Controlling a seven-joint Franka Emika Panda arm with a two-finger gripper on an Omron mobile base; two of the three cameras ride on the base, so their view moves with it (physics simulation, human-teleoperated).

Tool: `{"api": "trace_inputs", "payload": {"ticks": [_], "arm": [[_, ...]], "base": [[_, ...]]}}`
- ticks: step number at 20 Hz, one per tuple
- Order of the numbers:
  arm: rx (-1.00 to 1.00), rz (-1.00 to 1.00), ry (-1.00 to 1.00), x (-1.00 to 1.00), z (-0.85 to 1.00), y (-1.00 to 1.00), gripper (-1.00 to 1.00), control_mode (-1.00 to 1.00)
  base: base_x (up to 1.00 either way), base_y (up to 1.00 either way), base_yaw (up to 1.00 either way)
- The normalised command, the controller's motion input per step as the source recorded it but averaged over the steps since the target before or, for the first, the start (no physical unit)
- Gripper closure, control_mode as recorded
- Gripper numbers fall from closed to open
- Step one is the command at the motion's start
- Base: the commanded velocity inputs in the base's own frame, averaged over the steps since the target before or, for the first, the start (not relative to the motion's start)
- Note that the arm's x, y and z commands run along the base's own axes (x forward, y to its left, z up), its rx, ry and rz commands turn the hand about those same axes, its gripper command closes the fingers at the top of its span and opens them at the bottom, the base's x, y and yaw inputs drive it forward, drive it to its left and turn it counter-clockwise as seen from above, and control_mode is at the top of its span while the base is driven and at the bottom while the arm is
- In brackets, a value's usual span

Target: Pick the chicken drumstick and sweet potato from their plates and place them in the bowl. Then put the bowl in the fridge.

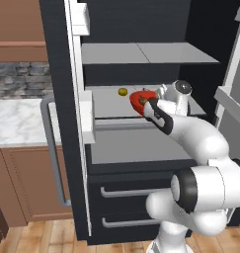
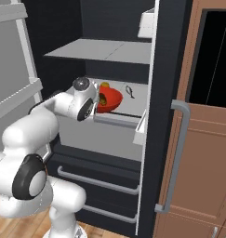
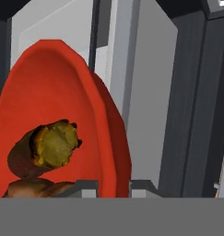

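Note:
The red-orange bowl [image 1: 140, 100] [image 2: 112, 98] hangs tilted at the front of the middle shelf [image 1: 109, 103] inside the open black fridge [image 1: 60, 74]. My gripper [image 3: 113, 185] [image 1: 152, 103] is shut on the bowl's rim [image 3: 109, 138]; the rim passes between the two fingertips [image 3: 85, 185]. In the bowl [image 3: 53, 101] lies the brown sweet potato [image 3: 46, 147] with its yellow cut end facing me. Below it a piece of the brown chicken drumstick [image 3: 30, 188] shows. The plates are out of view.
A small yellow object [image 1: 122, 91] lies further back on the same shelf. An upper grey shelf [image 1: 146, 52] hangs above, and drawers with silver handles [image 1: 134, 191] sit below. The open fridge doors [image 1: 77, 113] [image 2: 12, 93] flank the arm. A marble counter [image 1: 18, 121] lies left and wooden cabinets [image 2: 205, 148] stand right.

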Motion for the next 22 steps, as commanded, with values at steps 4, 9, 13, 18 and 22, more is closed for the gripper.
{"api": "trace_inputs", "payload": {"ticks": [4,9,13,18,22], "arm": [[0.0,0.0,0.03,0.41,0.0,-0.01,1.0,-1.0],[0.0,0.0,0.09,0.34,-0.1,0.0,1.0,-1.0],[0.0,0.0,0.02,0.32,-0.12,0.0,1.0,-1.0],[-0.01,0.0,0.0,0.35,-0.14,0.0,1.0,-1.0],[-0.04,0.0,0.0,0.36,-0.25,-0.02,1.0,-1.0]], "base": [[0.0,0.0,0.0],[0.0,0.0,0.0],[0.0,0.0,0.0],[0.0,0.0,0.0],[0.0,0.0,0.0]]}}
